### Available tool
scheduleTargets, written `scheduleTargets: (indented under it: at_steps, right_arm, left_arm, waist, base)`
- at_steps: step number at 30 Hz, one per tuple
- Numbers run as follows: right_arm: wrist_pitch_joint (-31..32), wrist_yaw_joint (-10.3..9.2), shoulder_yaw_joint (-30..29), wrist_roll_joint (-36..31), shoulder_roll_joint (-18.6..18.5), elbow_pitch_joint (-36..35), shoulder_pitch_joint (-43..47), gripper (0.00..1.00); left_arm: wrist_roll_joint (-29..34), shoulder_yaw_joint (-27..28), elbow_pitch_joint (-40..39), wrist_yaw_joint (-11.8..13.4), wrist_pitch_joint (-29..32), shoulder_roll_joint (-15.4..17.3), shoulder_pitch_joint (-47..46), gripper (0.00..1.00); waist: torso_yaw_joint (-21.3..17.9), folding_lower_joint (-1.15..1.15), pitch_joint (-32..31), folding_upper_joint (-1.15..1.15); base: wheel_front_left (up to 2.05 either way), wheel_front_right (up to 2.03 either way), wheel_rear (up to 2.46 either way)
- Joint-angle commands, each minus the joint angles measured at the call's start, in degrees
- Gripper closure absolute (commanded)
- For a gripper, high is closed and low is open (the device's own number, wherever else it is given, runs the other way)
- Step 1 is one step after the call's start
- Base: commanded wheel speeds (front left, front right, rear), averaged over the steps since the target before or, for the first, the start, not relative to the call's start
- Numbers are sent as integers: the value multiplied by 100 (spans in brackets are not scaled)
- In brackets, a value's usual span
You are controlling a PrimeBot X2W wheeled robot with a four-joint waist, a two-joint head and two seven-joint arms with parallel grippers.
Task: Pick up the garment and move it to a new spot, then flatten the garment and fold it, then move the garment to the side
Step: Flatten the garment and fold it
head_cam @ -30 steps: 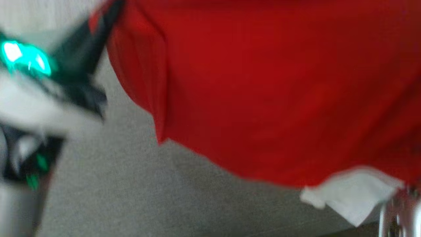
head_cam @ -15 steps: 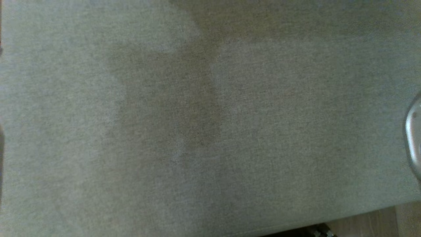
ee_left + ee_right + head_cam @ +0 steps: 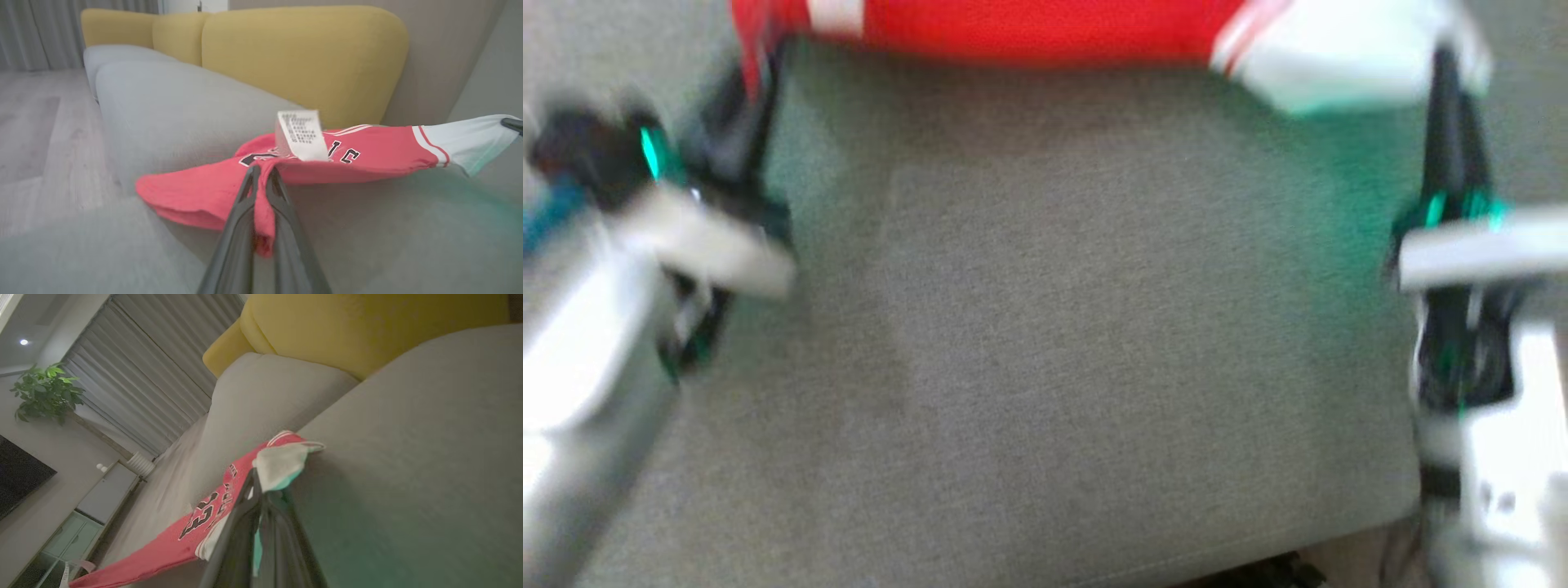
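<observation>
Garment (image 3: 1013, 28): red jersey, stretched between both pincers over grey sofa seat (image 3: 1045, 327). Left pincer (image 3: 261, 175) clamped on red cloth, right pincer (image 3: 255, 479) on white sleeve (image 3: 282, 461). Pickup done; flattening, folding, moving aside remain.

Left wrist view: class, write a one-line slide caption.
The left gripper, shut on the red garment beside its white label, over a grey sofa seat.
</observation>
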Motion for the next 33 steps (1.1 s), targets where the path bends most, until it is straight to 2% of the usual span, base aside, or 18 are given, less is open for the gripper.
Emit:
scheduleTargets:
  at_steps: [1, 6, 12, 17, 21, 25, 33]
  right_arm:
    - [-60, 40, 138, 21, -2, -413, 286, 100]
    - [139, 40, 99, -182, -2, -1052, 1766, 100]
    - [615, 40, -172, -589, -2, -1540, 3040, 100]
    - [1085, 40, -374, -567, -2, -2007, 4062, 100]
    - [1384, 40, -503, -415, -2, -2349, 4556, 100]
    - [1639, 40, -642, -465, -2, -2493, 4472, 100]
    - [2686, 40, -960, -830, -2, -2493, 2878, 100]
  left_arm:
    - [-38, 362, -398, 133, -63, 304, 179, 100]
    - [104, 635, -1176, 465, -68, 306, 2027, 100]
    - [638, 814, -1743, 767, -69, 127, 3643, 100]
    - [837, 782, -2266, 991, -69, -111, 4794, 100]
    - [756, 632, -2413, 837, -66, -161, 5253, 100]
    - [670, 549, -2376, 656, 64, -127, 5172, 100]
    - [-50, 693, -2292, 176, 862, -151, 4089, 100]
  waist:
    - [-27, 3, -341, 0]
    - [74, 3, -919, 0]
    - [182, 3, -1657, 0]
    - [309, 3, -1851, 0]
    - [449, 3, -1769, 0]
    - [511, 3, -1652, 0]
    - [690, 3, -1124, 0]
  base:
    - [0, 0, 0]
    - [0, 0, 0]
    - [0, 0, 0]
    - [0, 0, 0]
    - [0, 0, 0]
    - [0, 0, 0]
    - [0, 0, 0]
